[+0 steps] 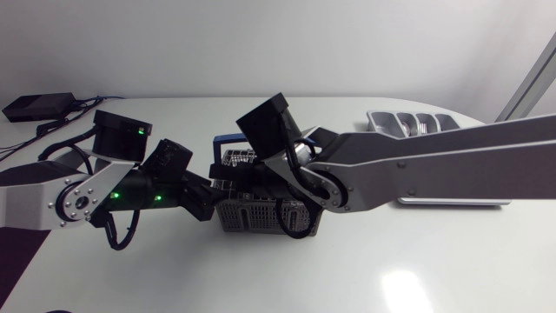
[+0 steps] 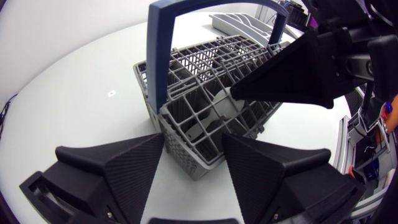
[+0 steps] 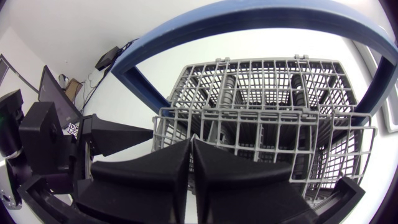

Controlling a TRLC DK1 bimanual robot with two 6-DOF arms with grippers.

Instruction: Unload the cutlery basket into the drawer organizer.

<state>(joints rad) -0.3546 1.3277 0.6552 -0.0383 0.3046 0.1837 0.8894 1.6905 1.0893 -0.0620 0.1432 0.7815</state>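
Note:
The grey mesh cutlery basket with a blue handle stands mid-table. My left gripper is open at its left end; in the left wrist view the fingers are on both sides of the basket's corner. My right gripper reaches down to the top of the basket from above. Its fingers are pressed together at a compartment's rim, and nothing shows between them. Its tip is above the compartments under the handle. The grey drawer organizer lies at the back right with some cutlery in it.
The right arm's long silver link spans the table between the basket and the organizer. A black box and cables lie at the far left corner. The organizer shows beyond the basket in the left wrist view.

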